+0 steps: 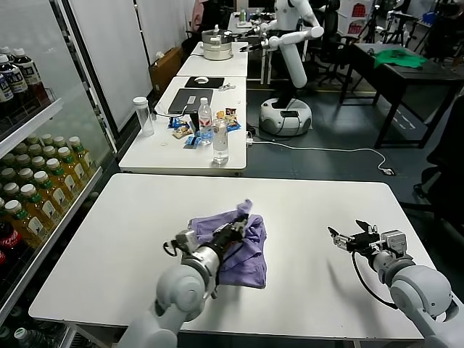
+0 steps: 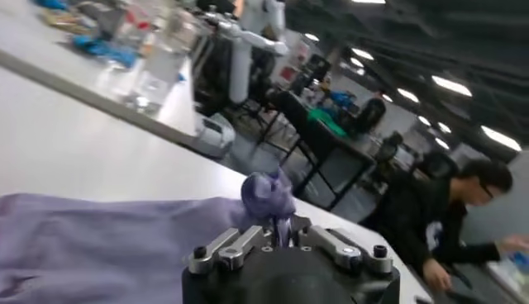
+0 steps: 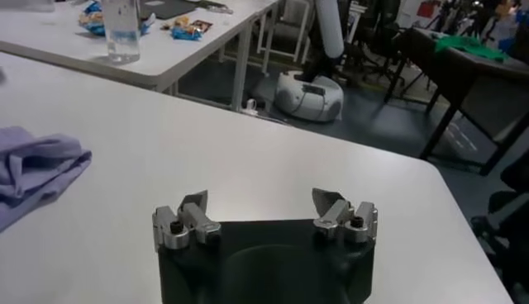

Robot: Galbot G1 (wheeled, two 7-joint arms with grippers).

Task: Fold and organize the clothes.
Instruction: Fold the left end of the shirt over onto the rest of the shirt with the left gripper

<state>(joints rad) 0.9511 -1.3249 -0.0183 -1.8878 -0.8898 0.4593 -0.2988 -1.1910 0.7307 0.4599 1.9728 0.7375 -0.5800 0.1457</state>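
Left gripper (image 1: 243,222) pinching T-shirt (image 1: 235,246) mid-table (bunched, toward near edge); right gripper (image 1: 346,239) idling agape, well apart near right edge.

The T-shirt (image 1: 235,243) between my left gripper (image 1: 238,227) fingertips is soft, thin cloth, matt lavender, and it creases into loose rumpled folds (the pinched bit stands up in a crumpled tuft in my left wrist view). My left fingers (image 2: 227,247) look like brushed metal with dark screw heads, set on a black matt plastic housing. My right gripper (image 1: 346,238), spread wide above the table (image 1: 319,203), has the same grey metal fingers (image 3: 183,224) on a black matt body. The table is a smooth white top with a faint sheen. The bottle (image 1: 220,141) on the farther table is clear, glossy plastic.
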